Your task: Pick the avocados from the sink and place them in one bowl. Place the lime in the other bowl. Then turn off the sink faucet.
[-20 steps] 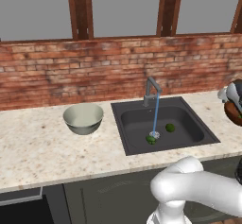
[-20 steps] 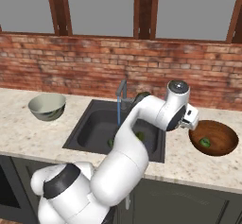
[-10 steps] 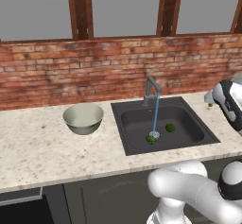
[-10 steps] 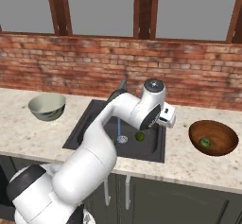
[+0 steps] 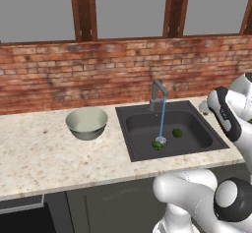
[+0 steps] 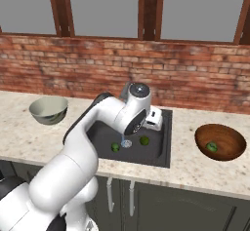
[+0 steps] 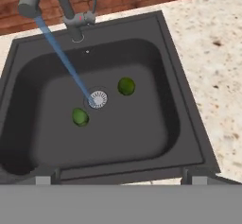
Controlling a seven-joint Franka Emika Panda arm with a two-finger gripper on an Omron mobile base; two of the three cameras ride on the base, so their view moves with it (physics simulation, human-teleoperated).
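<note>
Pale grey-green glossy bowl (image 5: 87, 123) stands alone on the speckled stone counter (image 5: 44, 158), at 9 o'clock from the dark grey rectangular sink (image 5: 170, 129), with open counter on every side. The slim grey metal faucet (image 5: 157, 93) at the basin's 12 o'clock rim runs a blue stream onto the round drain (image 7: 98, 99). One fruit (image 7: 80, 117) lies at 8 o'clock from the drain, another (image 7: 126, 86) at 2 o'clock; both sit apart from the walls, and which is avocado or lime cannot be told. The gripper (image 6: 154, 119) hangs over the basin's right half, jaws spread wide, holding nothing. The right base view adds the dark reddish-brown wooden bowl (image 6: 220, 142) at 3 o'clock from the sink, containing one green fruit (image 6: 212, 147).
</note>
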